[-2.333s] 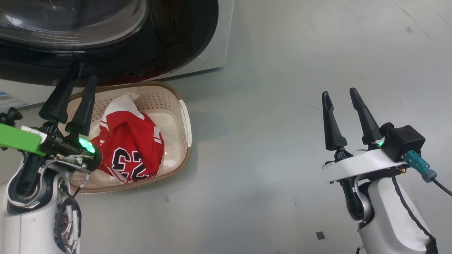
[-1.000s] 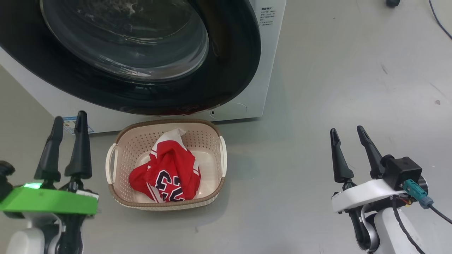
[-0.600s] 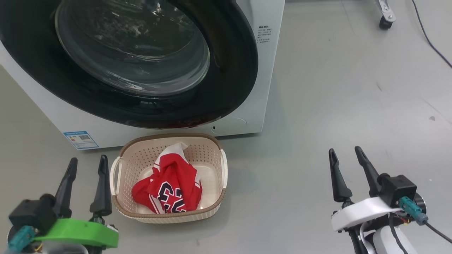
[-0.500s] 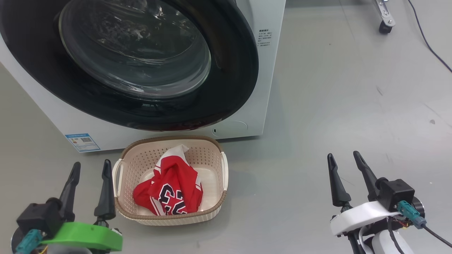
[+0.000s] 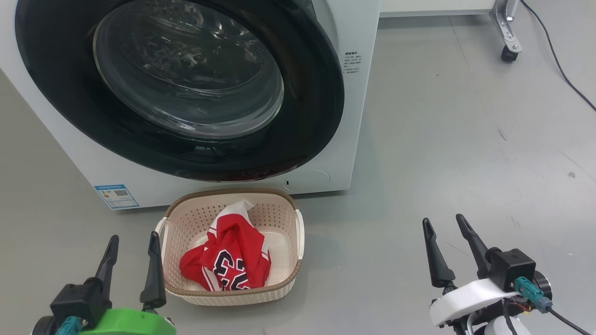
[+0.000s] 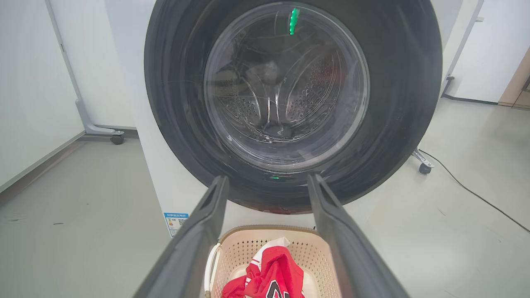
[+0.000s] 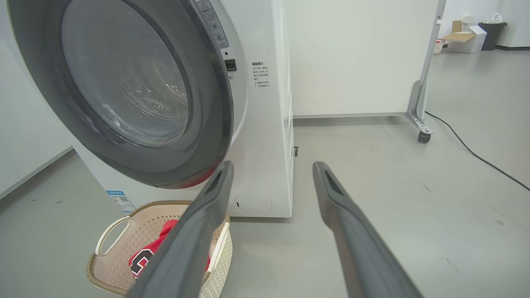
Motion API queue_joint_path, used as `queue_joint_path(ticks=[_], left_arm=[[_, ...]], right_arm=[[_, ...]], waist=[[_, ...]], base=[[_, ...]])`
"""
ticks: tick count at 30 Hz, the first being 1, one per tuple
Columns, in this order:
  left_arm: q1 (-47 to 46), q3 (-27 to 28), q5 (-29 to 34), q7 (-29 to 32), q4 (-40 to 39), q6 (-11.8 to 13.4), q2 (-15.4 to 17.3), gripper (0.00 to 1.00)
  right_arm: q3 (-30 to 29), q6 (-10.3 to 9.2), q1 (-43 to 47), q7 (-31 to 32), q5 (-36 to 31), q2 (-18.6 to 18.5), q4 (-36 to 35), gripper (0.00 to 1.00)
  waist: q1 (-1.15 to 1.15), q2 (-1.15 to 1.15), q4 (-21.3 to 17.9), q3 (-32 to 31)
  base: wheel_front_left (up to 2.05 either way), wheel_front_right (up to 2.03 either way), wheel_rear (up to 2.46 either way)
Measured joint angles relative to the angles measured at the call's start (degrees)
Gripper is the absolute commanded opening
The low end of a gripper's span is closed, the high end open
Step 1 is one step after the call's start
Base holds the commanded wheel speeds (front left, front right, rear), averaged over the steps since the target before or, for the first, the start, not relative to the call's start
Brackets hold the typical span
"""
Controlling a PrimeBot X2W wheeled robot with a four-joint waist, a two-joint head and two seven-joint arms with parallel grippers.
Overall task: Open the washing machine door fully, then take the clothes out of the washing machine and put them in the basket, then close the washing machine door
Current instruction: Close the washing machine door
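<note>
A: Looking at the washing machine door (image 5: 186, 79): seeming to be standing ajar at the front of the washing machine (image 5: 361, 93), going by the right wrist view.

B: Agreeing. Judging it rigid, fairly heavy, and glossy enough to be slipping under hard fingers. Pressing flat on the black ring and keeping off the glass bowl, if needing any further shutting. Telling from here which edge to be pulling: the right one.

A: Checking the basket (image 5: 274, 214) now: standing on the floor just in front of the machine, below the door, and holding the clothes (image 5: 228, 260) bunched in a heap, dark numerals facing up.

B: Reckoning those soft, light and limp, likely sagging and trailing when lifted. Pinching a raised fold near the top of the heap rather than a loose hem.

A: Peering through the glass in the left wrist view: making out the perforated drum, not spotting red fabric inside, though squinting past reflections.

B: Noting the left gripper (image 5: 133, 236) hanging just beside the basket's left side, spread wide, carrying nothing. Noting the right gripper (image 5: 443, 218) well apart to the right, above the floor, likewise spread wide, carrying nothing.
</note>
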Motion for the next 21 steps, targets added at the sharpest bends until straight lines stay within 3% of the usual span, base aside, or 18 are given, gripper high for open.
queue_joint_path(ticks=[21], left_arm=[[1.0, -0.9, 1.7, 0.0, 0.2, 1.2, -1.4, 1.0]], right_arm=[[0.4, -0.58, 0.8, 0.0, 0.0, 0.1, -0.3, 1.0]], waist=[[0.0, 0.0, 0.4, -1.0]], base=[[0.0, 0.0, 0.0]])
